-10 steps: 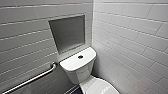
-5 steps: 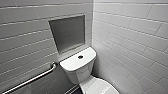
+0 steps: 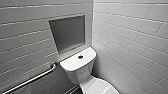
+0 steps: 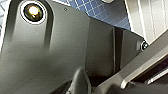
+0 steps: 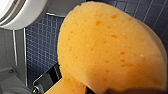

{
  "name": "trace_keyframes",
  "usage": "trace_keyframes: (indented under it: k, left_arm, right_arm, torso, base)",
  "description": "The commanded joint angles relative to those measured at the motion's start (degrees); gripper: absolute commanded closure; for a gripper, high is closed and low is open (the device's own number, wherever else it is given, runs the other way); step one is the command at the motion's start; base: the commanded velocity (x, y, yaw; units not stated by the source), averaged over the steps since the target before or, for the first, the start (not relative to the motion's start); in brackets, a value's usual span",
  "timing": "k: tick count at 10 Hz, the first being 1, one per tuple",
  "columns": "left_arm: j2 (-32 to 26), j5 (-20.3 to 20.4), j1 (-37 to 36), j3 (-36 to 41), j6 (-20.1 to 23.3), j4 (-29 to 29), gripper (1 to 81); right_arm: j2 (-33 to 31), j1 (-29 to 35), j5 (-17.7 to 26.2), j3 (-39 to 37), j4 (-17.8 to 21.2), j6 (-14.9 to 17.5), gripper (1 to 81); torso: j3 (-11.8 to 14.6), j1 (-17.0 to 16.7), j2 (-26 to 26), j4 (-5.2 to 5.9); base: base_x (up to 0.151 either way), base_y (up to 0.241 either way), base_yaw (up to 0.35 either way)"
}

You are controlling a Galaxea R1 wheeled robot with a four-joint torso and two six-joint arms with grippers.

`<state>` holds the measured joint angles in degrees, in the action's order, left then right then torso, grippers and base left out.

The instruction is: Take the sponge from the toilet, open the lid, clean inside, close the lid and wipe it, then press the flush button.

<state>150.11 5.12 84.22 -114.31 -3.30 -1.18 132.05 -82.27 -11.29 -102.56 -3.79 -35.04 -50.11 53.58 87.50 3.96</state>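
Orange sponge [image 5: 107,47] clamped in R claw [image 5: 86,88], over blue floor [image 5: 41,47], nr toilet [image 5: 17,12]

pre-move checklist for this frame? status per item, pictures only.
1. Sponge secured: ok. The sponge sits against the right tool, held above the blue floor tiles.
2. Lid position: ok. The lid looks down, though the head view cuts off its front.
3. Flush button unobstructed: ok. The flush button sits bare in the middle of the tank top.
4. Side clearance: cannot tell. The grab bar on the left wall ends close beside the tank, and the room left for an arm is unclear.
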Motion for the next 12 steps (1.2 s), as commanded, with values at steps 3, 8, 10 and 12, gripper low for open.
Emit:
trace_keyframes:
  k: [3,8,10,12]
  left_arm:
    - [-10.18,-7.66,-11.39,12.35,-0.21,-8.21,1.0]
    - [-11.94,-10.04,-18.87,16.48,-0.21,-11.74,1.0]
    - [-12.20,-11.09,-20.54,17.10,-0.21,-12.44,1.0]
    - [-12.12,-11.80,-21.77,17.19,-0.21,-13.14,1.0]
  right_arm:
    - [0.43,-4.43,-5.06,0.71,-10.36,0.49,81.1]
    - [5.09,-6.64,-4.97,-2.81,-10.71,0.67,81.1]
    - [5.18,-6.64,-4.97,-2.55,-10.80,0.67,81.1]
    - [5.18,-6.64,-4.97,-2.37,-10.80,0.67,81.1]
  torso:
    - [0.00,0.00,0.00,0.00]
    - [0.00,0.00,0.00,0.00]
    - [0.00,3.76,5.88,0.00]
    - [0.00,1.49,2.47,0.00]
  base:
    - [0.000,0.000,0.000]
    - [0.000,0.000,0.000]
    - [0.000,0.000,0.000]
    - [0.000,0.000,0.000]
